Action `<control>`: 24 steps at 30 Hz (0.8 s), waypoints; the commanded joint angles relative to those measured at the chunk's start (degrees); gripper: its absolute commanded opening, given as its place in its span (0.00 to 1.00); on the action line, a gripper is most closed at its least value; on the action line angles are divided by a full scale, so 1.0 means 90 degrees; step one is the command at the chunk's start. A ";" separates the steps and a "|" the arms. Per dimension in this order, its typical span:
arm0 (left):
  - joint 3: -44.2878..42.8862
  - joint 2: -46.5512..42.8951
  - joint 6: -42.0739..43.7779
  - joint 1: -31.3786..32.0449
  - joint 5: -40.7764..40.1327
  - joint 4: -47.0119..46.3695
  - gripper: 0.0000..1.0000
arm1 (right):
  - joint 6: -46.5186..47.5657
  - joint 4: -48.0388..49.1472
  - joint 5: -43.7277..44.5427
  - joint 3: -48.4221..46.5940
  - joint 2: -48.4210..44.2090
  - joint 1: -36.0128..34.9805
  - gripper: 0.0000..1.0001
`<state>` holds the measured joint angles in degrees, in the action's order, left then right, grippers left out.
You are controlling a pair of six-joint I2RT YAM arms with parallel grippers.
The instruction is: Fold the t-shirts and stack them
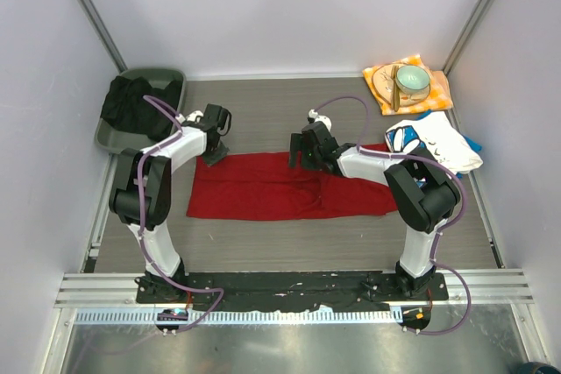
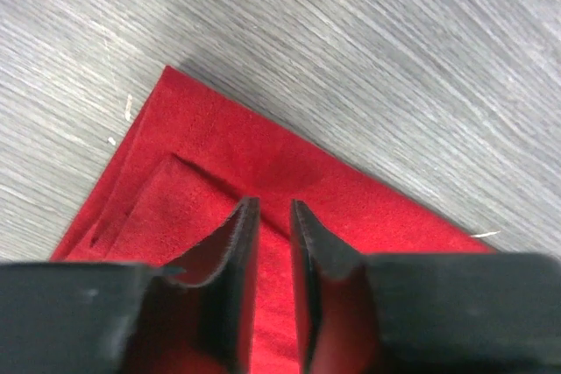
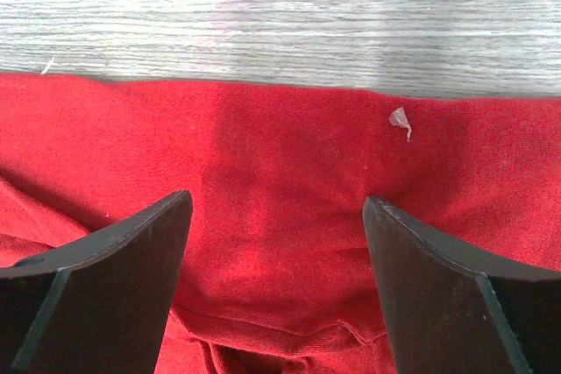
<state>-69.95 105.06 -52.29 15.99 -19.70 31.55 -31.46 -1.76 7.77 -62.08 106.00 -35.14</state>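
The red t-shirt [image 1: 289, 188] lies folded into a long flat strip across the middle of the table. My left gripper [image 1: 215, 151] sits low over its far left corner [image 2: 210, 142]. Its jaws are drawn close, with a narrow gap left, and a fold edge of the red cloth runs into that gap [image 2: 273, 208]. My right gripper [image 1: 303, 158] stands wide open over the strip's far edge [image 3: 280, 129], with nothing between its fingers [image 3: 276, 208]. The white printed t-shirt [image 1: 436, 143] lies crumpled at the right, with blue cloth showing beside it.
A grey bin [image 1: 166, 76] holding dark cloth stands at the back left. An orange checked cloth [image 1: 438, 94] with a bowl [image 1: 411, 81] on it lies at the back right. White walls close in on both sides.
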 commanded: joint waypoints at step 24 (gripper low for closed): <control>0.0331 -0.0687 0.0058 -0.0038 -0.0164 0.0215 0.52 | 0.0000 -0.0039 -0.0189 0.0121 -0.0156 -0.0012 0.85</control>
<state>-65.36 99.37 -52.05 15.99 -19.55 32.71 -31.42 -1.69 7.46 -62.02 106.00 -35.14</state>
